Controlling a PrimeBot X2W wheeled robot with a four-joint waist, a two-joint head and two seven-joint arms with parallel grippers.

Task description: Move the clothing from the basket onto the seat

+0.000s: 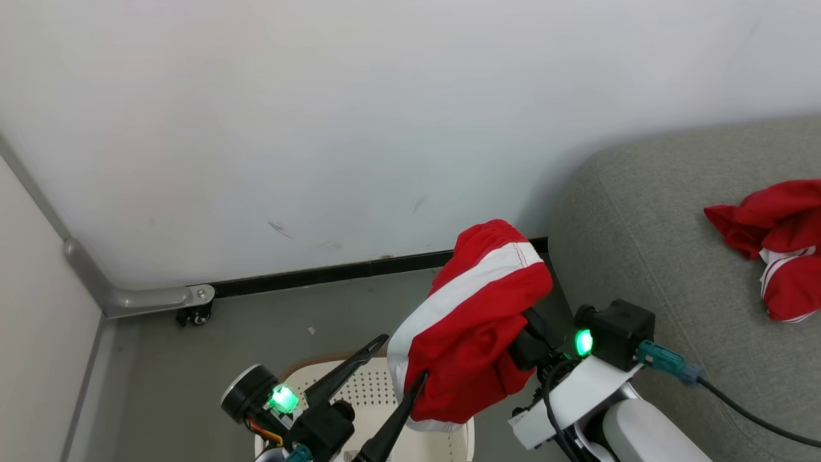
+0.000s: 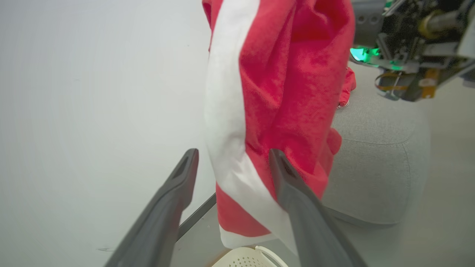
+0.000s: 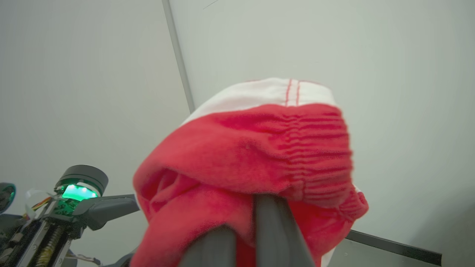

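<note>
A piece of the clothing (image 1: pixel 471 321), red with a white stripe and a gathered waistband, hangs in the air over my right gripper (image 3: pixel 254 226). That gripper's fingers are shut together on the cloth, and their tips are buried in it. My left gripper (image 1: pixel 402 359) is open, one finger on each side of the garment's (image 2: pixel 289 92) lower white stripe. Below it sits the cream perforated basket (image 1: pixel 365 388). The grey seat (image 1: pixel 667 256) fills the right side, with another red and white garment (image 1: pixel 773 247) lying on it.
A white wall stands close behind, with a black skirting strip (image 1: pixel 321 274) and grey floor (image 1: pixel 256 321) below. A metal rail with a small caster (image 1: pixel 195 314) is at the left. A black cable (image 1: pixel 750 414) runs from my right wrist across the seat's front.
</note>
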